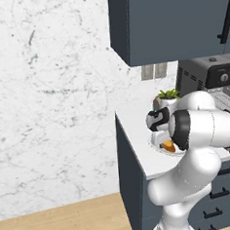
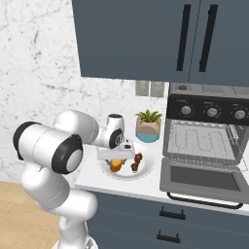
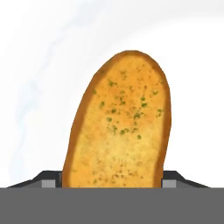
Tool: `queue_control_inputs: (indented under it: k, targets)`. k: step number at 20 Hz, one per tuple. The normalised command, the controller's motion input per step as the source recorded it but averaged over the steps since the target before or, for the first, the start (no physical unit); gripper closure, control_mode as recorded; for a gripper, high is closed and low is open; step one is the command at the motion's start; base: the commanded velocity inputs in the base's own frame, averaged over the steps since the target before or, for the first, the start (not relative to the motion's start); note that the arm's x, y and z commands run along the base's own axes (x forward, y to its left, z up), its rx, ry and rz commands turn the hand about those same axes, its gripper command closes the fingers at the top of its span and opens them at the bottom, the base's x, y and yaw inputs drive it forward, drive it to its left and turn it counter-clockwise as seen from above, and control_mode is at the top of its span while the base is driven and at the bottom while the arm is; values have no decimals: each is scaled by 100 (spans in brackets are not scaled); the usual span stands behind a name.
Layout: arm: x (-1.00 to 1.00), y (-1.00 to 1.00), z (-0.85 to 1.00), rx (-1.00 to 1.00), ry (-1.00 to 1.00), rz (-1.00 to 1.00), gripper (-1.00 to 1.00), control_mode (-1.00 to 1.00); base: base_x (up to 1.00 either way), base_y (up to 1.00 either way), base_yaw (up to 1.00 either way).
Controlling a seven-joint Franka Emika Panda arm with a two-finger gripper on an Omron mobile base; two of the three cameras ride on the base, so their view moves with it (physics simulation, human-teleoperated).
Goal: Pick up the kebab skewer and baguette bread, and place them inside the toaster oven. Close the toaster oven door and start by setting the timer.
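Straddling the bread (image 3: 120,127), our gripper (image 3: 112,177) sits low over the plate (image 2: 148,168), jaws clamped with one tip on each side of the loaf. We should keep it centred so both tips grip the crust evenly, then lift straight up. Beside the gripper lies the skewer (image 2: 136,163); further that way the oven (image 2: 206,141) stands with its door (image 2: 204,181) down.

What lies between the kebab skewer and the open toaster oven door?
Right base view: beyond the white plate rim, only bare counter separates the kebab skewer from the toaster oven door.
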Motion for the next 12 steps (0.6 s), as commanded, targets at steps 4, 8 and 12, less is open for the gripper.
queue_control_inputs:
  k: [4, 8, 12]
  targets:
    - [0, 0, 0, 0, 0, 0, 100, -100, 0, 0, 0]
    - [0, 0, 0, 0, 0, 0, 100, -100, 0, 0, 0]
    - [0, 0, 45, 0, -2, -6, 100, -100, 0, 0, 0]
